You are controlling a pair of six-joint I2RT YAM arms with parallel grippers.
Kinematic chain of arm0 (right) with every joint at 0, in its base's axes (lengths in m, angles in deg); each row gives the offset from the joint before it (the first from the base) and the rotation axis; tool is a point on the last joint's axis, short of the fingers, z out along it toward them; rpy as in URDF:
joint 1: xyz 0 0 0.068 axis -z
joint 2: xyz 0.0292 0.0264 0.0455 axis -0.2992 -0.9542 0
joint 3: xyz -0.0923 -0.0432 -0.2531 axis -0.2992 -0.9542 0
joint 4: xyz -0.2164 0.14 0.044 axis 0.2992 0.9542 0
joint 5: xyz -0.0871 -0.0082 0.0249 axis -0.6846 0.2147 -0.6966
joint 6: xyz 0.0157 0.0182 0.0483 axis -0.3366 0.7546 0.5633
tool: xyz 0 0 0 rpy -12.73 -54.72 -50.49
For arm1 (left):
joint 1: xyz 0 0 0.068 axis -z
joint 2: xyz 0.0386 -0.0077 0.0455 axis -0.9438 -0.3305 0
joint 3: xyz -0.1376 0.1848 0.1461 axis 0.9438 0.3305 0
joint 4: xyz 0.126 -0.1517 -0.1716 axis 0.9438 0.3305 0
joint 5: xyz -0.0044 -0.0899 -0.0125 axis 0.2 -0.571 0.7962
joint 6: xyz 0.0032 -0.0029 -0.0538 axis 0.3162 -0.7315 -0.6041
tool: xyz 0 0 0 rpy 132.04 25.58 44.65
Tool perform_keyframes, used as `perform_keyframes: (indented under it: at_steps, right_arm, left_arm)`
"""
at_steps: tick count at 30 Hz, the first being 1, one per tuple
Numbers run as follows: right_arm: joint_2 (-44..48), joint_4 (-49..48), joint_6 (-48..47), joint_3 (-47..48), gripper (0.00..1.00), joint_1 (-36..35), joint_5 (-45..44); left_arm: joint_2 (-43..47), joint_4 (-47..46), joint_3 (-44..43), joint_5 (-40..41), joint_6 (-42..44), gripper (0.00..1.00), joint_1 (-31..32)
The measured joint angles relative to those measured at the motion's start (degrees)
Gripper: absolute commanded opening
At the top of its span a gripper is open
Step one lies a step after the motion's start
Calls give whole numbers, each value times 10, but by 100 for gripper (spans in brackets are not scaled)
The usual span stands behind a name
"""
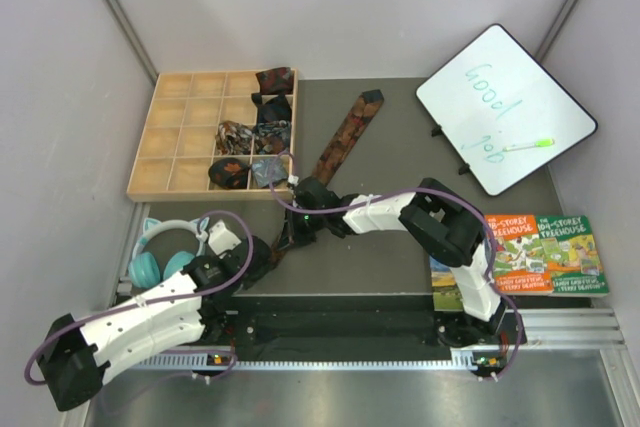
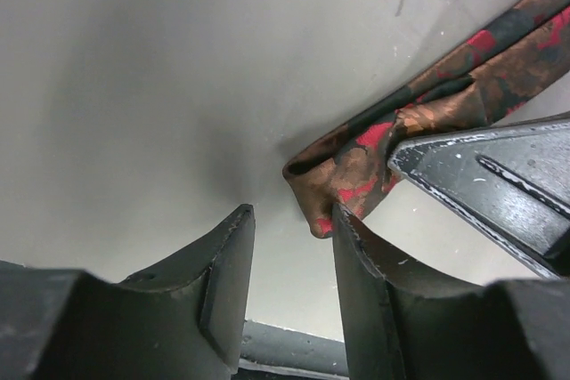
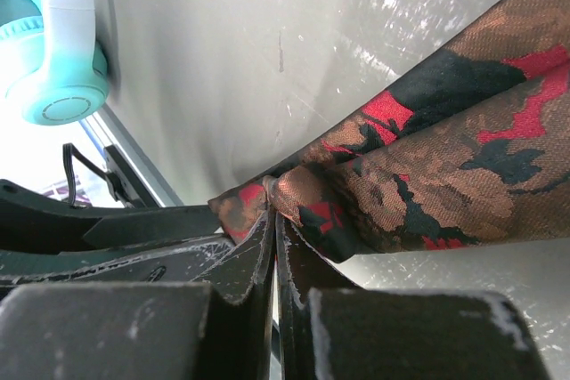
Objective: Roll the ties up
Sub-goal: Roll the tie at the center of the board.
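Note:
A long dark tie with rust-orange and red print (image 1: 345, 137) lies diagonally on the grey mat, its near end folded over. My right gripper (image 1: 291, 230) is shut on that folded end (image 3: 356, 175), pinching the fabric at the fingertips (image 3: 278, 211). My left gripper (image 1: 268, 252) is open just beside it. In the left wrist view the folded tip (image 2: 334, 180) touches the left gripper's (image 2: 289, 215) right finger (image 2: 361, 260), not between the jaws. Rolled ties sit in the wooden tray (image 1: 165, 137): dark red (image 1: 275, 79), multicolour (image 1: 237, 135), grey-blue (image 1: 268, 169).
Teal headphones (image 1: 160, 252) lie left of the mat near the left arm, and also show in the right wrist view (image 3: 53, 51). A whiteboard (image 1: 505, 107) with a green marker stands at the back right. Books (image 1: 545, 252) lie at the right edge.

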Motion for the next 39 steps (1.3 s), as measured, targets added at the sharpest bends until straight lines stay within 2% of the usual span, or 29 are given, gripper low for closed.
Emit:
perform_keyframes:
  at_steps: [4, 11, 18, 21, 27, 31, 34, 38, 39]
  right_arm:
    - [-1, -7, 0, -3, 0, 1, 2]
    - [-4, -16, 5, -4, 0, 2, 4]
    - [-5, -31, 7, -11, 0, 2, 6]
    - [-5, -37, 9, -14, 0, 2, 7]
    - [-5, -52, 11, -23, 0, 2, 9]
    - [-5, -66, 15, -30, 0, 2, 11]
    - [-5, -77, 21, -37, 0, 3, 12]
    - [-5, -90, 26, -44, 0, 3, 12]
    - [-4, -97, 27, -49, 0, 3, 12]
  left_arm:
    - [0, -8, 7, 0, -12, 52, 0]
    - [8, -9, 8, 1, -32, 54, 0]
    - [44, -9, 8, 14, -40, 47, 0]
    - [31, -20, 19, 15, -40, 43, 0]
    - [-6, -85, 37, 22, -37, 45, 0]
    - [-28, -114, 37, 24, -33, 42, 0]
    - [-35, -122, 37, 25, -30, 35, 0]
    - [-39, -127, 40, 26, -34, 14, 0]
    - [-39, -129, 41, 26, -35, 1, 0]
